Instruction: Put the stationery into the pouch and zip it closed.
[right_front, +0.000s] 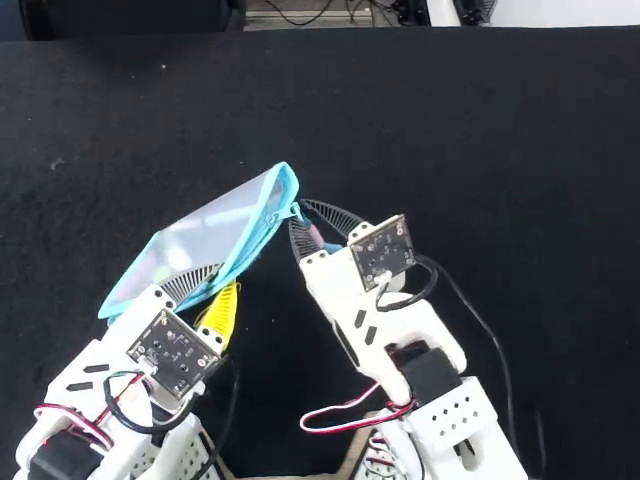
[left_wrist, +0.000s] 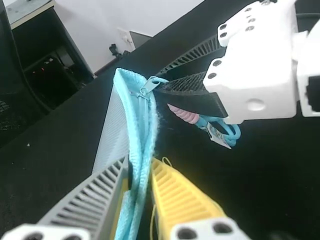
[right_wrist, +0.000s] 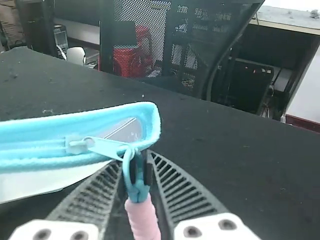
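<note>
We log: pouch (right_front: 200, 235) rim between left gripper (left_wrist: 141, 167) fingers, clamped tight | right gripper (right_wrist: 134, 167) nipped shut on zipper pull (right_wrist: 107, 146) at pouch corner

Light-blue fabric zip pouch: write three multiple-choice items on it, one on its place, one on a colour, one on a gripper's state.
1. Where is the light-blue fabric zip pouch?
A. Flat at the table's far edge.
B. Between the left gripper and right gripper.
C. Inside a box.

2. What colour is the bead on the blue zip-pull cord?
A. Green.
B. Orange.
C. Pink.

3. The right gripper is:
A. Shut on the cord.
B. Wide open, off the pouch.
C. Shut on a pen.

Key: B, a gripper sits at each end; C, the right wrist view shows it pink; A, its black fingers pinch the cord.
</note>
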